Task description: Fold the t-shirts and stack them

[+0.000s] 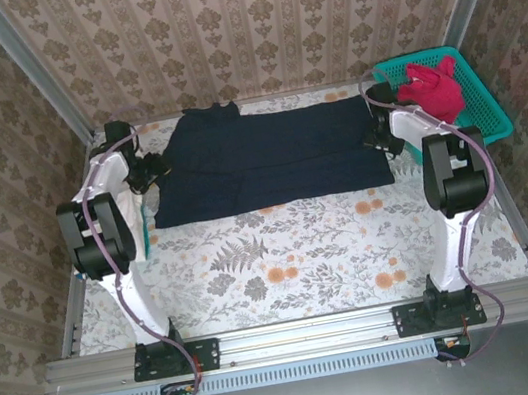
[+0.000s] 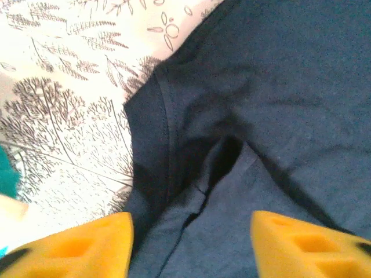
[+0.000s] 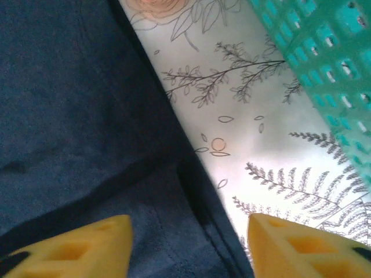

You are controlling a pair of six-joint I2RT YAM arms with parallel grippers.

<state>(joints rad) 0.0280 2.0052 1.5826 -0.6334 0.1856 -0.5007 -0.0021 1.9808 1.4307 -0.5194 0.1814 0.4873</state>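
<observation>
A dark navy t-shirt (image 1: pixel 267 156) lies spread across the far half of the table, with its near part folded over on itself. My left gripper (image 1: pixel 150 169) hangs at the shirt's left edge. In the left wrist view the left gripper (image 2: pixel 191 249) is open, its yellow fingertips (image 2: pixel 75 249) wide apart over a navy seam and fold (image 2: pixel 278 87). My right gripper (image 1: pixel 378 135) is at the shirt's right edge. Its wrist view shows the right gripper (image 3: pixel 188 249) open above the navy hem (image 3: pixel 69 104). A bright red t-shirt (image 1: pixel 431 88) lies bunched in the basket.
A teal mesh basket (image 1: pixel 488 109) stands at the far right corner, and its wall (image 3: pixel 324 52) is close to my right gripper. The floral tablecloth (image 1: pixel 294 253) covers the near half of the table. Patterned walls enclose the table on three sides.
</observation>
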